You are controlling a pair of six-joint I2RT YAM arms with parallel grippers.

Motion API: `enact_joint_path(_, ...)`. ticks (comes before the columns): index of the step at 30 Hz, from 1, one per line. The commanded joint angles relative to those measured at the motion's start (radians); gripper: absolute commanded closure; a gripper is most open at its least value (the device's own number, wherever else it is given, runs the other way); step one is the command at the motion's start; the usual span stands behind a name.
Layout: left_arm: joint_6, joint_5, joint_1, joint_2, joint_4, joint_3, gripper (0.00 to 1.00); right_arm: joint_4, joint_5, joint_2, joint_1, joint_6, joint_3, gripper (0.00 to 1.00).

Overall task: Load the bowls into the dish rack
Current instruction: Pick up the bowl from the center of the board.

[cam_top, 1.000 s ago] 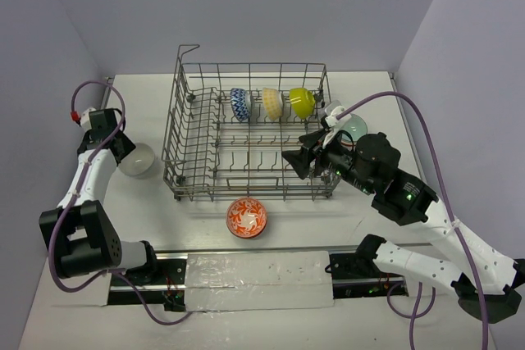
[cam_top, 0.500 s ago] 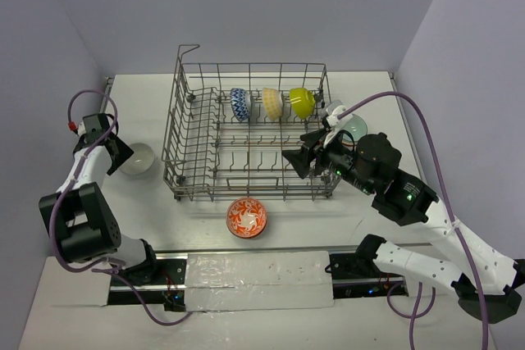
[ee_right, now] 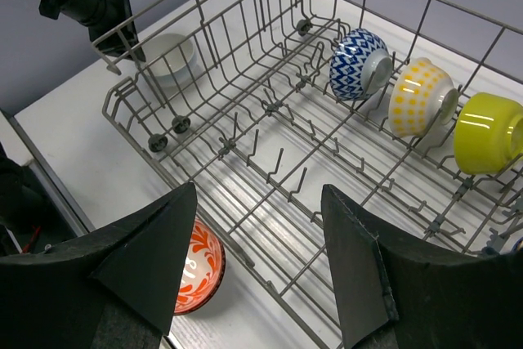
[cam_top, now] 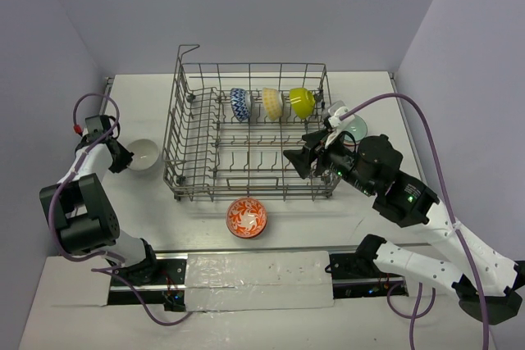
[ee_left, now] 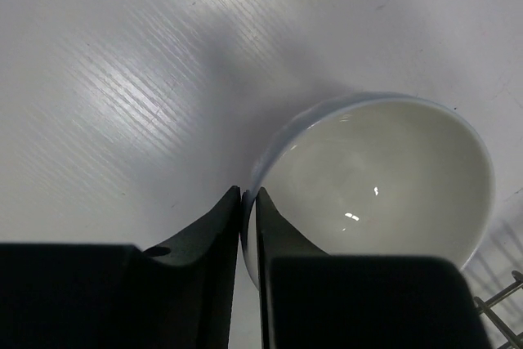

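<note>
A white bowl (cam_top: 144, 153) (ee_left: 384, 177) stands upright on the table, left of the dish rack (cam_top: 174, 138) (ee_right: 282, 157). My left gripper (cam_top: 124, 158) (ee_left: 248, 195) is shut on its left rim, one finger inside and one outside. In the rack's back row, three bowls stand on edge: blue patterned (cam_top: 239, 104) (ee_right: 359, 63), pale yellow (cam_top: 272, 102) (ee_right: 418, 96) and lime (cam_top: 301, 102) (ee_right: 486, 132). A red-white bowl (cam_top: 246, 218) (ee_right: 196, 271) sits in front of the rack. My right gripper (cam_top: 300, 161) (ee_right: 260, 188) hangs open and empty over the rack's near right part.
Two more pale bowls (cam_top: 353, 127) lie by the rack's right side, partly hidden behind the right arm. The rack's raised corner loop (cam_top: 188, 49) stands at its back left. Purple cables arch over both arms.
My left gripper has dropped to the white bowl and shut on its rim; the bowl has shifted slightly towards the rack. The right arm has hardly moved.
</note>
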Motion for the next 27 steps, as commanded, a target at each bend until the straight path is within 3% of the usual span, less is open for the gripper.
enact_joint_path(1,0.002,0.023,0.003,0.002,0.012,0.022,0.84,0.040,0.023,-0.004,0.007,-0.006,0.002,0.30)
enact_joint_path(6,0.001,0.006,0.003,-0.003,0.006,0.025,0.87,0.042,0.026,-0.002,0.007,-0.006,0.000,0.30)
enact_joint_path(9,0.001,0.002,0.003,-0.014,0.006,0.025,1.00,0.042,0.025,0.001,0.007,-0.004,0.002,0.30)
enact_joint_path(19,-0.034,-0.066,0.013,-0.168,0.009,0.031,1.00,0.031,0.018,0.028,0.008,-0.001,0.008,0.30)
enact_joint_path(27,-0.099,-0.043,0.015,-0.303,0.024,0.064,1.00,-0.004,-0.001,0.045,0.007,0.007,0.034,0.30)
